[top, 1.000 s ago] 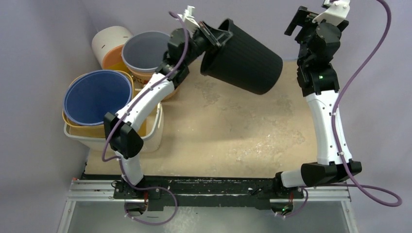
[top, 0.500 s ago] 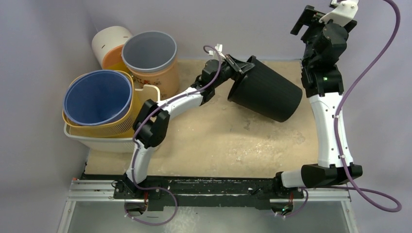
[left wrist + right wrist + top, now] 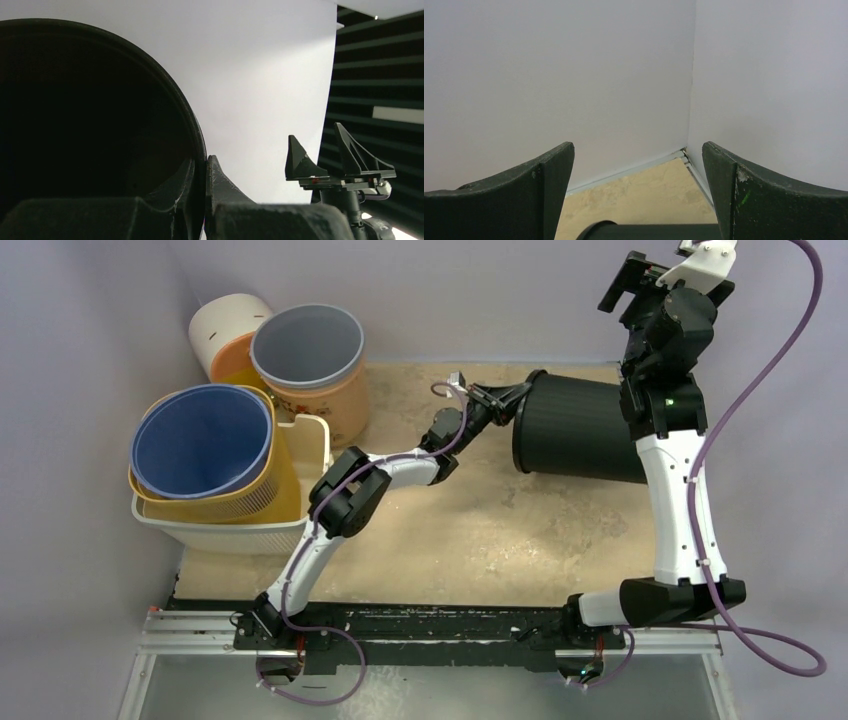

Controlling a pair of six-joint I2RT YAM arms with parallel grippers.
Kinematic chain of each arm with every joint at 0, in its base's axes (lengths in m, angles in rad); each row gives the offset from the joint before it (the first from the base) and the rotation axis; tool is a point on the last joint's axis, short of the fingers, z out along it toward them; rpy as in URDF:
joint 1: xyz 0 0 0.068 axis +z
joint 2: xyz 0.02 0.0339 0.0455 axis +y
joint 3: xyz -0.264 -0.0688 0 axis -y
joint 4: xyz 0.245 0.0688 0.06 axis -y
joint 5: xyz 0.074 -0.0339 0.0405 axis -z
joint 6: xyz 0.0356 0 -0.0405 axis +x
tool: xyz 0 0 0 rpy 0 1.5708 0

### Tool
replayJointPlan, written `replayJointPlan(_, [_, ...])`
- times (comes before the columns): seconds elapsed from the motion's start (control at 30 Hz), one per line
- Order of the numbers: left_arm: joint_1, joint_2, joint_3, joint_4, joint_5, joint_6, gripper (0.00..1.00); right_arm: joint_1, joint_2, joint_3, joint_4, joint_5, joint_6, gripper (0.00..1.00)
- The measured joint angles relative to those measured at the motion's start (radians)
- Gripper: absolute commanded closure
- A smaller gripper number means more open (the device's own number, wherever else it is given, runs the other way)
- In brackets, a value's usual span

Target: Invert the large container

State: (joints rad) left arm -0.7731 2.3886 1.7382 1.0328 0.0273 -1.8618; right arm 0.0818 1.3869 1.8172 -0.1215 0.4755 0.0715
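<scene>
Left end effector [image 3: 505, 400] pinches the rim of the black container [image 3: 585, 430], lying sideways.

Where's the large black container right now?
Top view, far right of the table: the black container is on its side, rim pinched by the left gripper, right arm beside it.

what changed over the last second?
Left pincer, still clamped on the rim of the black bin, swung it right and lower; it now lies sideways, mouth facing left. Right pincer, open, stayed raised; buckets at left unmoved.
</scene>
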Motion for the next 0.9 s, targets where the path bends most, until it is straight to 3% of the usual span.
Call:
replayJointPlan(0.23, [0.000, 0.025, -0.192, 0.158, -0.038, -0.143, 1.00, -0.005, 0.009, 0.000, 0.000, -0.005, 0.000, 0.00])
replayJointPlan(0.47, [0.056, 0.024, -0.338, 0.280, -0.047, -0.185, 1.00, -0.005, 0.028, -0.005, 0.000, -0.033, 0.008, 0.00])
replayJointPlan(0.7, [0.145, 0.027, -0.417, 0.262, -0.008, -0.185, 1.00, -0.005, 0.028, -0.040, -0.001, -0.060, 0.021, 0.00])
replayJointPlan(0.9, [0.168, 0.030, -0.417, 0.239, 0.063, -0.123, 0.72, -0.005, 0.029, -0.056, -0.008, -0.090, 0.045, 0.00])
